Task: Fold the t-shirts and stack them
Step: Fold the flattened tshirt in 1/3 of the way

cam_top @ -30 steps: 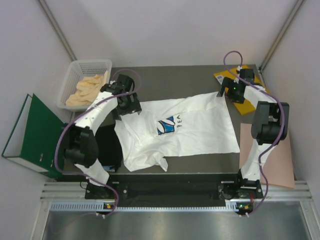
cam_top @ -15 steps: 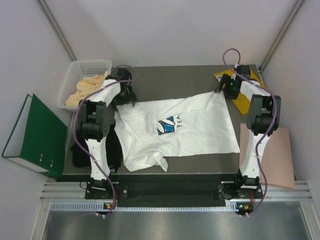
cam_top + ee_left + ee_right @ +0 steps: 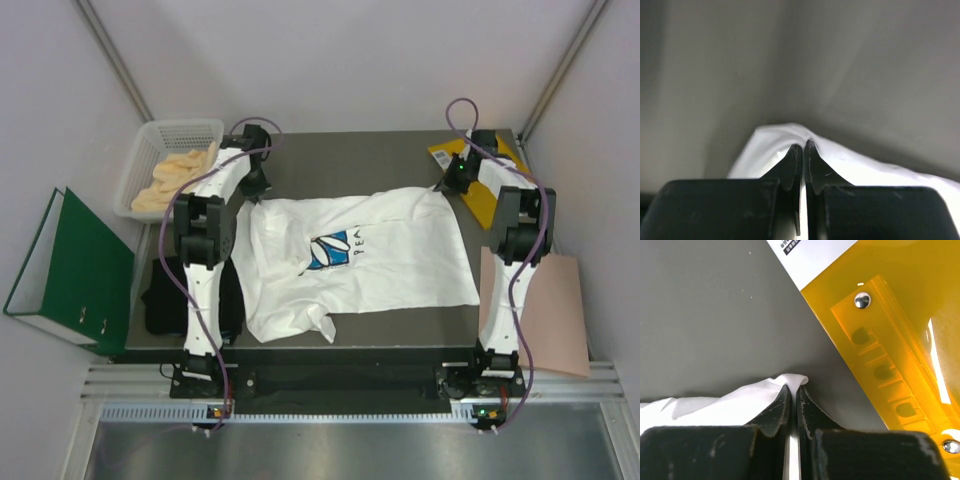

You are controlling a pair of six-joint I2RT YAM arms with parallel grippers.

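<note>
A large white t-shirt with a blue chest print lies spread across the dark table. My left gripper is shut on the shirt's far left corner; in the left wrist view white cloth is pinched at the gripper tips. My right gripper is shut on the far right corner, and the right wrist view shows a white fold caught at the gripper tips. A black t-shirt lies crumpled at the table's left edge, partly behind the left arm.
A white basket holding pale yellow cloth stands at the far left. An orange-yellow envelope lies at the far right corner, close beside the right gripper. A pink sheet lies at the table's near right corner. A green binder sits left of the table.
Both grippers went from open to shut on the white shirt's far corners. Both arms stretched farther back, and the shirt's far edge is pulled straighter, its left part drawn out.
</note>
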